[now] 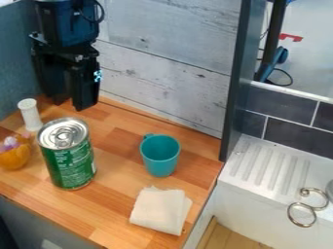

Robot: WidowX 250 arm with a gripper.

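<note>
A black two-finger gripper (73,106) hangs at the upper left over the rear of a wooden worktop (107,206), its jaws apart and nothing held between them. Nearest below it, a green can (68,160) with a silver top and a pull tab stands upright toward the worktop's left front edge, apart from the gripper.

Behind the can and to its left, a slim white cylinder (30,115) with a wider cap stands close to the worktop's rear left edge. An orange bowl (15,158), partly cut off at the left, sits beside the can with pale purple pieces (9,143) inside.

To the right of the can and well apart from it, a teal mug (160,158) stands upright, its handle turned toward the rear edge. In front of the mug, a folded white cloth (158,211) lies near the worktop's front right corner, one side close to the right edge.

A wall of pale, weathered planks (175,63) rises along the rear edge, ending at a dark upright post (236,82). Beyond the right edge, a white sink unit (257,194) with a ribbed drainer (270,163) sits below dark tiles (292,127), curved metal rings (302,214) at its far right.
</note>
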